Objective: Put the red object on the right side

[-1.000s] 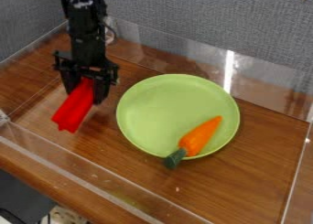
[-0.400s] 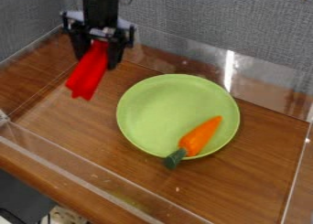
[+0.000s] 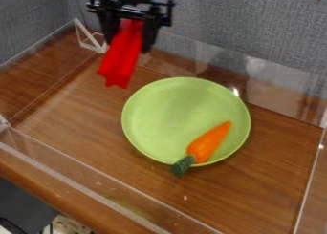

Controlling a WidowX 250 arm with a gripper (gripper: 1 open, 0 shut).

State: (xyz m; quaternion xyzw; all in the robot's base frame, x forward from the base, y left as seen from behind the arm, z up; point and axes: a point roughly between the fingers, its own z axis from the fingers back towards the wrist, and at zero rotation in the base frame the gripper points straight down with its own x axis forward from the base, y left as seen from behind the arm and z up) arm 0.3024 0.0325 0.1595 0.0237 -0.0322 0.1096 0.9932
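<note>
The red object (image 3: 121, 56), a plain elongated block, hangs tilted in the air above the table's back left, just behind the left rim of the green plate (image 3: 160, 118). My black gripper (image 3: 129, 28) is shut on its upper end, pointing down. The block's lower end reaches toward the plate's back-left rim without touching it. An orange carrot with a green top (image 3: 205, 146) lies on the plate's front right part.
The wooden table (image 3: 64, 114) is fenced by clear acrylic walls (image 3: 255, 71) at the back, right and front. A grey wall stands behind. Bare wood lies to the right of the plate (image 3: 288, 152).
The gripper has lifted the red block off the table and carried it up and to the right, from left of the plate to behind its left rim.
</note>
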